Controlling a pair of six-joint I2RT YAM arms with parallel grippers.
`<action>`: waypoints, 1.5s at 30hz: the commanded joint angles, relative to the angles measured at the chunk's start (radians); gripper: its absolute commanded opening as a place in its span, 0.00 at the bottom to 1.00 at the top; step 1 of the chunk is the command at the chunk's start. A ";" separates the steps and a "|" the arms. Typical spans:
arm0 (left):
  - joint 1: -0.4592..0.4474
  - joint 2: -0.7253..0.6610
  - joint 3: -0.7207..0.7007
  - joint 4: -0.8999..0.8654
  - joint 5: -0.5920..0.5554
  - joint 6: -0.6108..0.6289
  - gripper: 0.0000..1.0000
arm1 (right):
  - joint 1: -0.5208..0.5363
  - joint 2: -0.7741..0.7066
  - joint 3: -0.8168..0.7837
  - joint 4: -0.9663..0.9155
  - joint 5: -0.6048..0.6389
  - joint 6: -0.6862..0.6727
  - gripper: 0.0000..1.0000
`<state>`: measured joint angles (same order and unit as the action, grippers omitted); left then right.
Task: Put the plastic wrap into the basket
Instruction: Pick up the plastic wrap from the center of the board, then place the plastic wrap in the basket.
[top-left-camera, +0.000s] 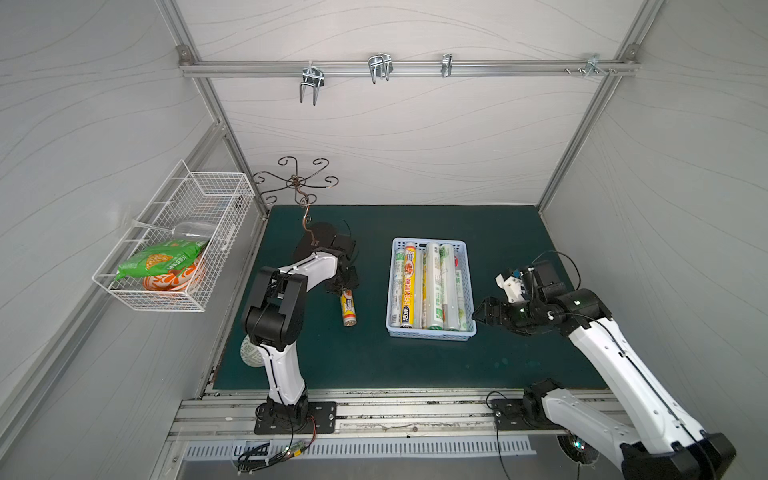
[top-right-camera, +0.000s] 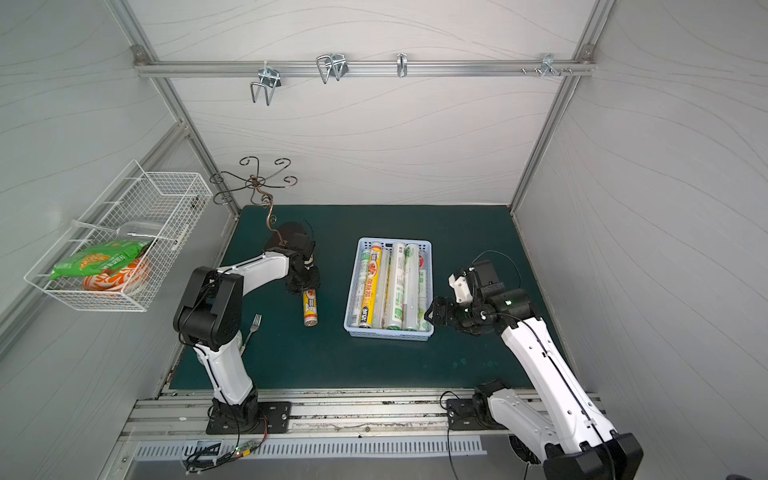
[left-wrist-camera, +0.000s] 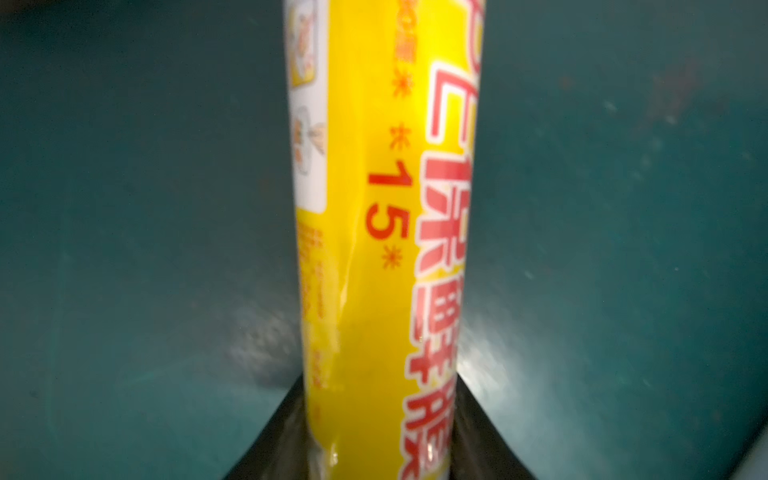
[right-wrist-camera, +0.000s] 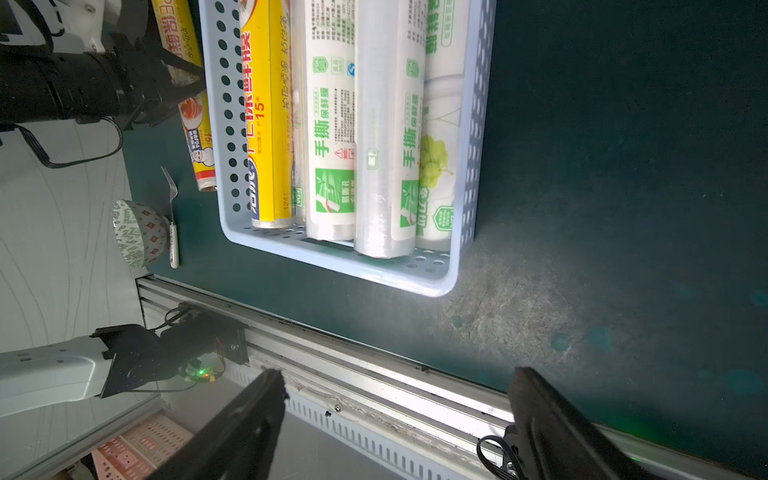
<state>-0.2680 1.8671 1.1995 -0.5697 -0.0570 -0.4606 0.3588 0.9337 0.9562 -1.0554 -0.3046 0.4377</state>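
Blue basket w/ several wrap rolls inside, L gripper pinching yellow roll, R gripper spread

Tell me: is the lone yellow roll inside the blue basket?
Out. The yellow roll lies on the mat, apart from the blue basket, left gripper shut on it.

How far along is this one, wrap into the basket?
Done: several plastic wrap rolls already lie side by side in the light blue perforated plastic basket. In hand: the left hand is shut on one yellow-labelled roll lying on the dark green mat beside the basket. Left: carrying it over and setting it in; no other loose roll shows. The right hand hangs open by the basket's near corner.
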 joint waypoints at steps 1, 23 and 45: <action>-0.068 -0.090 0.009 -0.046 -0.026 -0.041 0.35 | 0.006 -0.020 -0.013 0.003 -0.025 0.023 0.89; -0.468 -0.294 0.157 -0.048 -0.005 -0.230 0.32 | 0.008 -0.033 -0.106 0.081 -0.025 0.060 0.89; -0.533 0.012 0.376 -0.047 0.021 -0.242 0.32 | 0.008 -0.045 -0.122 0.102 -0.033 0.051 0.89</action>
<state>-0.7952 1.8561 1.5162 -0.6380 -0.0402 -0.6964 0.3607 0.8993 0.8440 -0.9630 -0.3244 0.4931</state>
